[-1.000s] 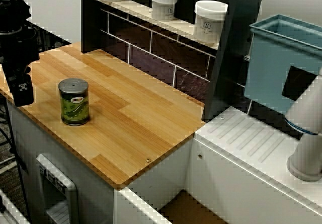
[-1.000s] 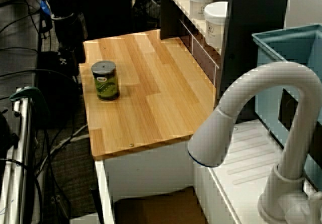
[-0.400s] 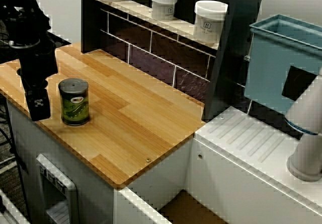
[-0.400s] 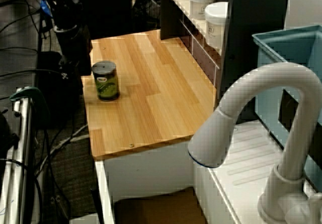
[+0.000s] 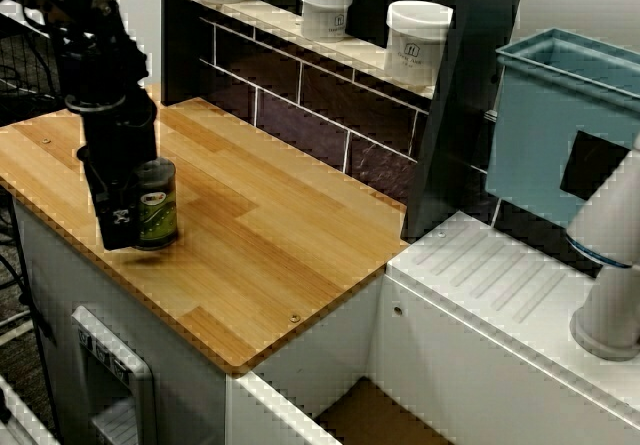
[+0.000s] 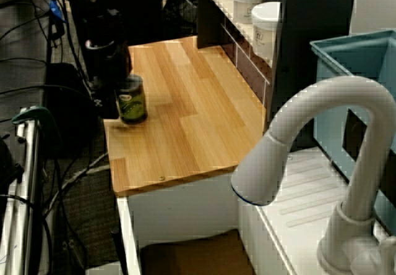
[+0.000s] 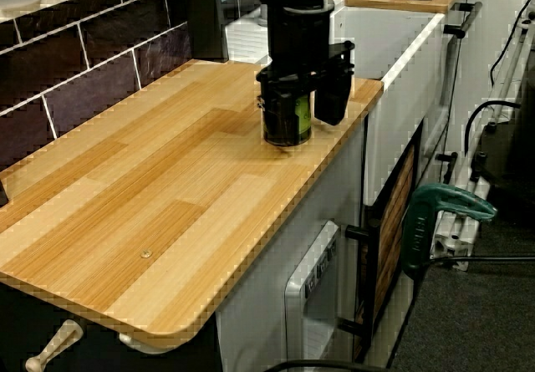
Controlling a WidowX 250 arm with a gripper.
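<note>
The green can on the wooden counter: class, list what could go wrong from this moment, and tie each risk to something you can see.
1. The gripper straddles the green can with open jaws, and the can seems off-centre between them; one finger may touch first and tip or push it.
2. The can stands close to the counter edge, so a shove could send it off.
</note>
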